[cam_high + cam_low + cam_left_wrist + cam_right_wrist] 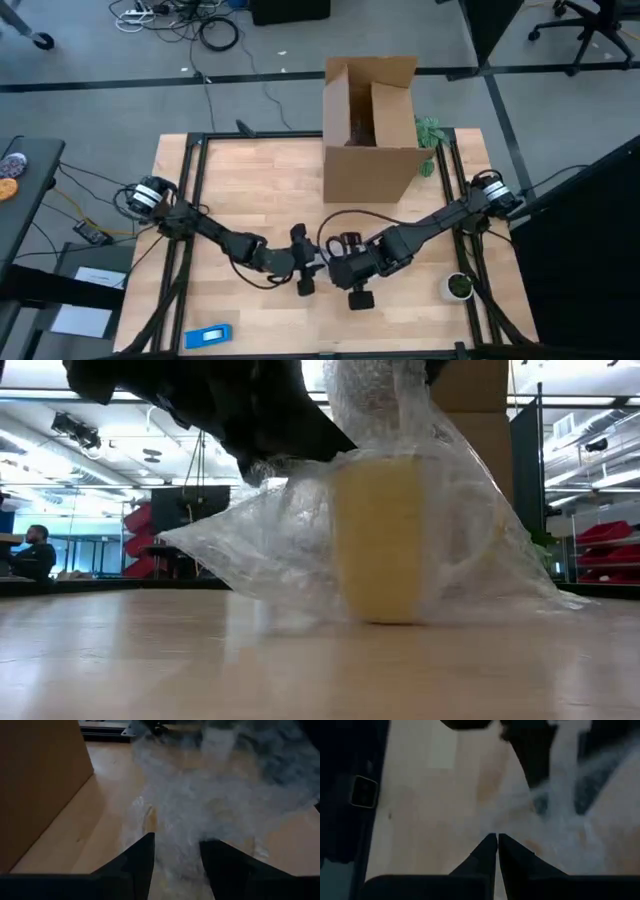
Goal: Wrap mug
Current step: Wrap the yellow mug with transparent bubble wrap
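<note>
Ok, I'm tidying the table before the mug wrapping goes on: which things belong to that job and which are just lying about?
In the job: mug, bubble wrap over it, left gripper, right gripper.
Lying about: cardboard box, flat blue object, small green round object.

The mug [385,540] stands upright on the table [300,670], pale orange-yellow through a loose tent of clear bubble wrap [300,550] draped over it, whose edge reaches the table on the right but sticks out in the air on the left in the low view.
</note>
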`<act>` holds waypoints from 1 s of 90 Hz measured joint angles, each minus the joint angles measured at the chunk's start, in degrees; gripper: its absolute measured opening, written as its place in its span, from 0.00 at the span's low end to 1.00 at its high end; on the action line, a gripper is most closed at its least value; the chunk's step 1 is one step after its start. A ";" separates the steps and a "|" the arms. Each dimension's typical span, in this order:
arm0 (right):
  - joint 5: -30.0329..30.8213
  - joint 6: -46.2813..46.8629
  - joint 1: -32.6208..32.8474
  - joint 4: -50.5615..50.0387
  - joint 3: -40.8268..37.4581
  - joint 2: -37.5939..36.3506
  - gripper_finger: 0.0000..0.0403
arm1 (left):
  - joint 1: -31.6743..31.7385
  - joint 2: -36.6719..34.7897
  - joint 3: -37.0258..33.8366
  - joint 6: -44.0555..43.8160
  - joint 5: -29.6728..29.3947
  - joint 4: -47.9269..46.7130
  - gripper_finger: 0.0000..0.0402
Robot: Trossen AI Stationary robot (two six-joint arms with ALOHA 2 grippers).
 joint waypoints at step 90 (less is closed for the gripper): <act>1.48 14.09 0.97 -8.85 -9.53 -4.57 0.00 | 0.00 0.09 -0.04 2.56 0.20 -0.22 0.35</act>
